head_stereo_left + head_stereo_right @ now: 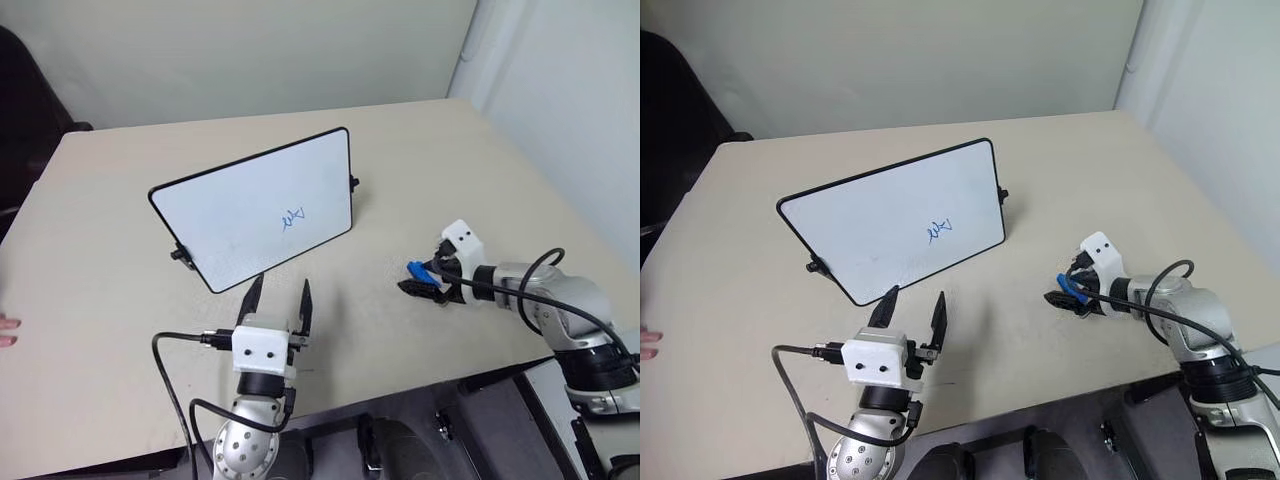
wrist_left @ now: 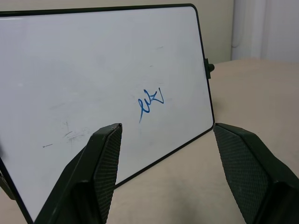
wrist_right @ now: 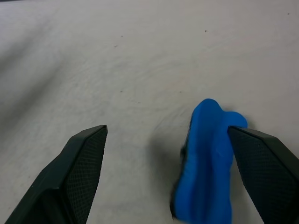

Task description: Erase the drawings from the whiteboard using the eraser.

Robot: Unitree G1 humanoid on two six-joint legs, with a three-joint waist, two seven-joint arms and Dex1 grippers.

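Clearly the eraser (image 3: pixel 208 163) was the item of interest: a small bright blue block lying on the table (image 1: pixel 450 170), well to the right of the whiteboard (image 1: pixel 240 200) and apart from it. Its surface looked soft and slightly lumpy, with rounded ends. In the right wrist view it sat between the two fingers of the right gripper (image 1: pixel 422 281), close against one finger (image 3: pixel 266 163) and well off the other. The jaws stood spread wide and nothing was grasped yet; I could not tell whether the near finger touched the block.

Judgement on the step in hand, the pickup: the gripper would do better centred over the block before closing, since the offset could make the near finger push the eraser sideways. Closing across the narrow width should give a firmer hold for wiping.

The drawings (image 1: pixel 291 217) were a small blue scribble of thin strokes, right of the board's middle and not yet erased. The board stood tilted back on the table, black-framed, with small side knobs.

The left gripper (image 1: pixel 277 300) hovered just in front of the board's lower edge, fingers parted and empty, pointing toward the board face.

A person's fingertips (image 1: pixel 8 330) showed at the table's far left edge.
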